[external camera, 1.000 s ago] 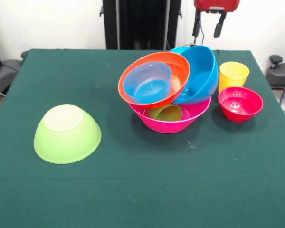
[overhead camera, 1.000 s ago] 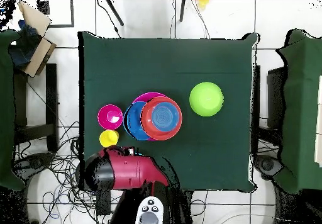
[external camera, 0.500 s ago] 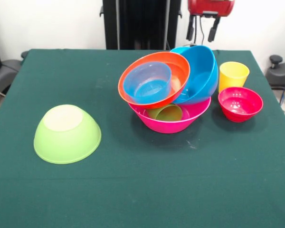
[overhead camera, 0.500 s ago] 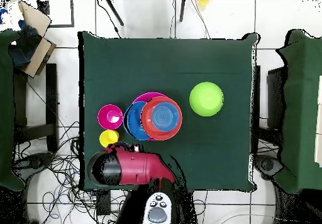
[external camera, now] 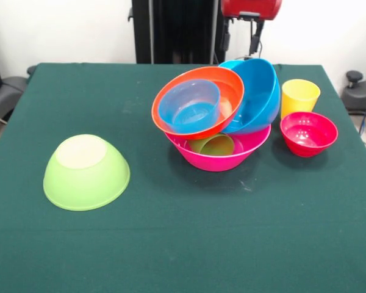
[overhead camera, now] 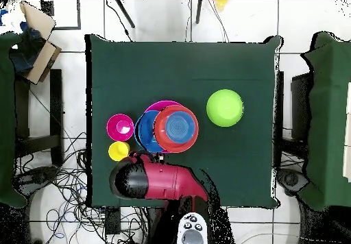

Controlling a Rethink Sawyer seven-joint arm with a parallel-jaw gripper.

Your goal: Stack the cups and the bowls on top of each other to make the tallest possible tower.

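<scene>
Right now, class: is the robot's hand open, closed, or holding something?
Hand: cannot be told; only part shows at the front view's top edge, holding nothing visible.

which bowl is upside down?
The lime-green bowl: it sits alone, base up and rim on the cloth. The other bowls all show their insides.

Near the centre of the front view, a large bowl sits on the worktop with a cup lying inside it. Two tilted bowls rest on it, one to the left holding a wide cup, one to the right. Right of this pile stand an upright cup and, in front of it, a small bowl. An upturned bowl lies well apart at lower left.
</scene>
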